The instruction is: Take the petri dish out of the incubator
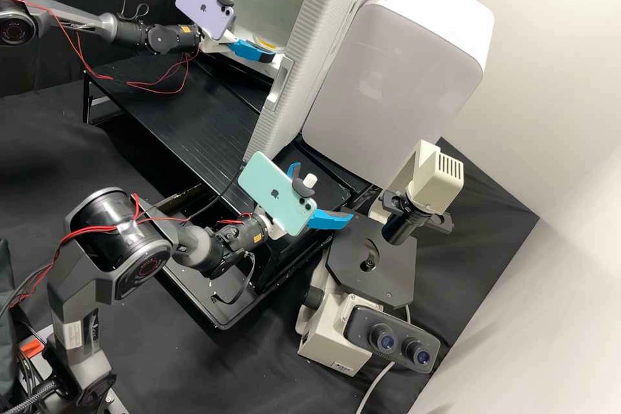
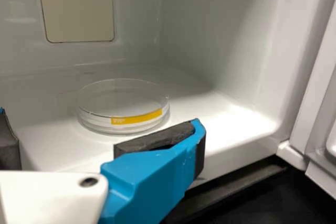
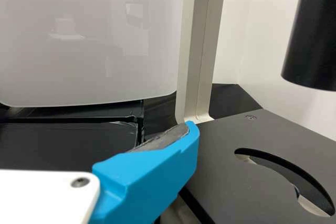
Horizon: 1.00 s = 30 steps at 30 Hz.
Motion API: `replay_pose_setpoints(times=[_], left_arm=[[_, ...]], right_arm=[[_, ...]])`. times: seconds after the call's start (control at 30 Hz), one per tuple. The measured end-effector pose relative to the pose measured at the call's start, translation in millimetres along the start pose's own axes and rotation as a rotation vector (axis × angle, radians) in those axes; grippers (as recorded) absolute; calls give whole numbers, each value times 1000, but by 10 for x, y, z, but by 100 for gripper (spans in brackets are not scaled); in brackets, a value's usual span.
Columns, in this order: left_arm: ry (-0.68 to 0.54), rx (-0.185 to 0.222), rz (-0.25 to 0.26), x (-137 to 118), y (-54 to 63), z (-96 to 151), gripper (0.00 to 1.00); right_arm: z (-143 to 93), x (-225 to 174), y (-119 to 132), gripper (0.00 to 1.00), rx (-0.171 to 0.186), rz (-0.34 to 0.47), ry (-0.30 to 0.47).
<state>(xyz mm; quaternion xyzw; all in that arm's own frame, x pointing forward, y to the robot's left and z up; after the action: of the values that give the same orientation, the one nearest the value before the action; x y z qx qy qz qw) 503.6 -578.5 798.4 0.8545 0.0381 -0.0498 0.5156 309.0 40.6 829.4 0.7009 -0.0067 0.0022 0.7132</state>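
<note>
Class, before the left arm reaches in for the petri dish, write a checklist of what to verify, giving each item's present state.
1. Ribbed white incubator door swung open: ok.
2. Clear round petri dish with a yellow label lying flat on the white incubator floor: ok.
3. Left claw open, at the chamber mouth: ok.
4. Dish between the left claw's fingers: not ok; it sits farther in.
5. Right claw away from the incubator opening, by the black microscope stage: ok.
6. Dish lid fully seated: cannot tell.
</note>
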Motion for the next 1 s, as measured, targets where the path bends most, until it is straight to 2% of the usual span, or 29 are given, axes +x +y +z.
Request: replay_pose_setpoints(times=[0.03,0.13,0.23,0.37,0.57,1.0], left_arm=[[-1,1,-1,-9,0,-8,100],[-4,-40,4,-40,39,-17,100],[-17,-46,18,-71,104,6,100],[-21,-41,24,-85,134,16,100],[2,-13,28,-58,155,6,100],[66,43,-4,83,80,5,100]], right_arm=[[0,0,0,100,0,0,0],[0,0,0,100,0,0,0],[0,0,0,100,0,0,0],[0,0,0,100,0,0,0],[0,0,0,100,0,0,0],[0,0,0,100,0,0,0]])
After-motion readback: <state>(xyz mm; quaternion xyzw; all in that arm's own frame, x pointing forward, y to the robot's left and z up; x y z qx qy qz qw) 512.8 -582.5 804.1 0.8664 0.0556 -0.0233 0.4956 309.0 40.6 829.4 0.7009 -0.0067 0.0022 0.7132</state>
